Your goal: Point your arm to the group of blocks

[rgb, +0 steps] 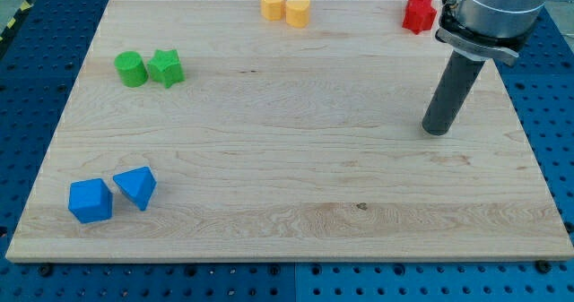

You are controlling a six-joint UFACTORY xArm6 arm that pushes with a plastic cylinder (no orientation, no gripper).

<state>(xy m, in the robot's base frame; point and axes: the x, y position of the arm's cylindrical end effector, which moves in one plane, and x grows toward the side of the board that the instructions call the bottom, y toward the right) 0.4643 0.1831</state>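
Observation:
My tip rests on the wooden board at the view's right, far from most blocks. A red block of irregular shape stands above it near the top edge, beside the arm. Two yellow blocks, a hexagon-like one and a rounder one, touch at the top middle. A green cylinder and a green star-like block sit together at the upper left. A blue cube-like block and a blue triangular block sit close together at the lower left.
The board lies on a blue perforated table. The arm's grey body hangs over the top right corner and hides part of the board's edge there.

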